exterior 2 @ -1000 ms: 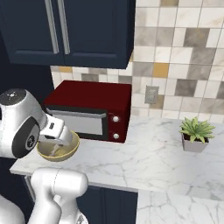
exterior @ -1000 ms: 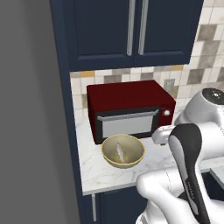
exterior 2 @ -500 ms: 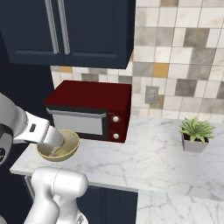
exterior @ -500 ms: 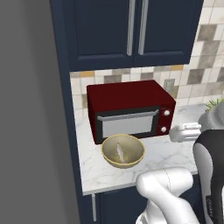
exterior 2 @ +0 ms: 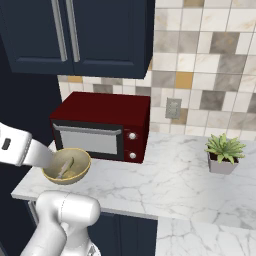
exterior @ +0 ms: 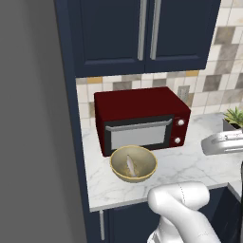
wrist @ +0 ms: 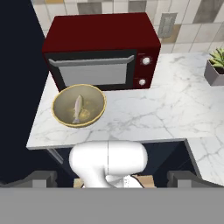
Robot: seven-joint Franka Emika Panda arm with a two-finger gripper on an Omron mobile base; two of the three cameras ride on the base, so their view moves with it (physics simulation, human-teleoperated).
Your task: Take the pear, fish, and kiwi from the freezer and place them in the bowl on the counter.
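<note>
At the left of the hand view the bowl (wrist: 79, 105) sits on the counter (wrist: 144, 113), just in front of the red toaster oven (wrist: 103, 49), with the fish (wrist: 77, 108) lying inside it. My gripper (wrist: 113, 178) stands wide open at the bottom centre, holding nothing. At the far right is a potted plant (wrist: 216, 65). The pear and kiwi remain to be fetched; I judge a wide swing could clip the bowl's rim and shove it.

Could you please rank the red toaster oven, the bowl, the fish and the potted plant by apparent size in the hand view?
1. red toaster oven
2. bowl
3. potted plant, cut off by the frame edge, so unsure
4. fish
</note>
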